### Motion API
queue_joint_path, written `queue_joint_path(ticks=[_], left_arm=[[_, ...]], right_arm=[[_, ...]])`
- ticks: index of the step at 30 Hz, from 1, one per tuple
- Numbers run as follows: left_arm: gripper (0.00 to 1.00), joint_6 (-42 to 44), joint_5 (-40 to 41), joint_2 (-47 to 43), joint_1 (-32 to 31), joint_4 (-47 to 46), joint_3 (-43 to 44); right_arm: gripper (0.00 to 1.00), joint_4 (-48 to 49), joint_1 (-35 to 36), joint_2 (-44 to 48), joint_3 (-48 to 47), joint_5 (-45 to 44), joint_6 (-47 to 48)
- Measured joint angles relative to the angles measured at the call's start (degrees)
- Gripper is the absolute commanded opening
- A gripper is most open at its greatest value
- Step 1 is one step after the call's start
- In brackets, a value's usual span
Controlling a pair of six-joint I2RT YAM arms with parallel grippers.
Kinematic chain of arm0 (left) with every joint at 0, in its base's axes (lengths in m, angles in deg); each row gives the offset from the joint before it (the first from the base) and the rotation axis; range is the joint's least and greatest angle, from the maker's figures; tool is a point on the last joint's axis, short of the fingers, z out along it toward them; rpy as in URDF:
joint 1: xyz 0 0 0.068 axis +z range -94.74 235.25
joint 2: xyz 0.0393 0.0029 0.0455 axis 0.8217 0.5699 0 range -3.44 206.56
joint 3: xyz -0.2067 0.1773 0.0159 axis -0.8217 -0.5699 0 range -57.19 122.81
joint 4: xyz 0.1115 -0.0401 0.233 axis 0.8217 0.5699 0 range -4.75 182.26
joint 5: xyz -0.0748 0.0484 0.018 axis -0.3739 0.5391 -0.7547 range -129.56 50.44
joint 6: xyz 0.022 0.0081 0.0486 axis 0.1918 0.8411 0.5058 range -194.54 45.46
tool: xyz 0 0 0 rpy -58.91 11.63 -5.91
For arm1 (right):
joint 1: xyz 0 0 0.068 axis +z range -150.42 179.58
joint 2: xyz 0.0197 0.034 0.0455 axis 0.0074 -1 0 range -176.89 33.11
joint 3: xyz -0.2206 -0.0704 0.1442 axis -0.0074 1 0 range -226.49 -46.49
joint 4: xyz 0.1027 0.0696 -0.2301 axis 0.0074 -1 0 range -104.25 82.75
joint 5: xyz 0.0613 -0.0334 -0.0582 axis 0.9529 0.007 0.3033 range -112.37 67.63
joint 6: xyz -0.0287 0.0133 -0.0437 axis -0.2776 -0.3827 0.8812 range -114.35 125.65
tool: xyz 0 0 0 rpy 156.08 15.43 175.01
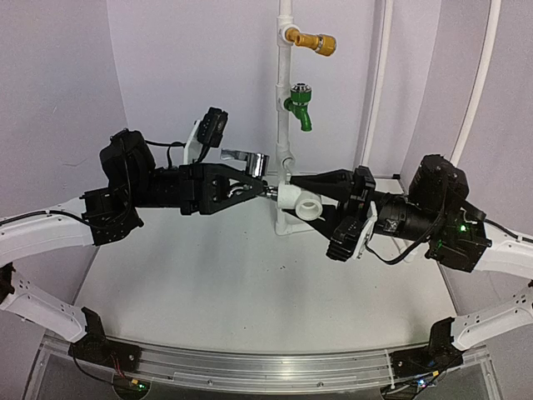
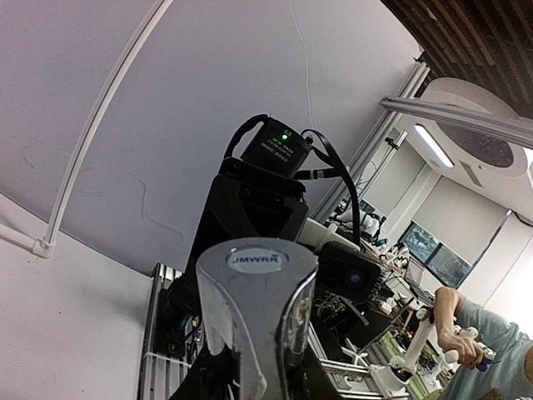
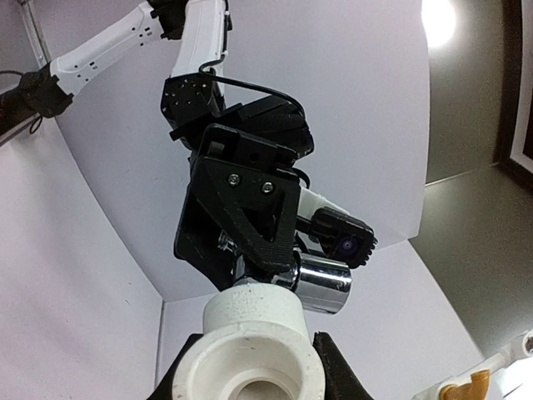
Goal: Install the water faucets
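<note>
Above the bench (image 1: 208, 292) I have both arms meeting in mid-air. My left pincer (image 1: 265, 192) is clamped on the silver tap (image 1: 256, 164), whose lever handle juts left above the fingers. My right pincer (image 1: 296, 193) grips the white fitting (image 1: 304, 205), its round socket open toward the near side. Tap and fitting sit end to end, touching or very nearly. Behind them the white pipe (image 1: 283, 100) stands upright, carrying a green tap (image 1: 300, 107) and, higher up, a brass tap (image 1: 315, 40).
</note>
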Motion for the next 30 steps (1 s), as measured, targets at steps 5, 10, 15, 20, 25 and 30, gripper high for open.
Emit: queue_joint_path(ticks=[5,10,15,20,25,30], left_arm=[[0.0,1.21,0.58,0.02,0.16,-0.65,0.0],[0.0,2.43,1.06,-0.02,0.28,-1.3,-0.02],[0.0,2.85,1.09,-0.03,0.28,-2.23,-0.04],[0.0,3.14,1.19,-0.04,0.28,-3.78,-0.34],[0.0,3.58,1.6,-0.09,0.28,-6.54,-1.39],[0.0,3.87,2.33,-0.27,0.28,-8.73,-1.76]], right_arm=[[0.0,1.01,0.22,-0.47,0.0,-1.34,-6.61],[0.0,1.56,0.28,-0.63,0.0,-2.26,-12.07],[0.0,2.03,0.52,-0.69,0.0,-2.94,-16.59],[0.0,2.4,0.58,-1.01,-0.45,-3.01,-20.74],[0.0,2.34,0.65,-1.38,-1.03,-3.03,-26.5],[0.0,1.99,0.65,-2.21,-2.62,-2.95,-33.78]])
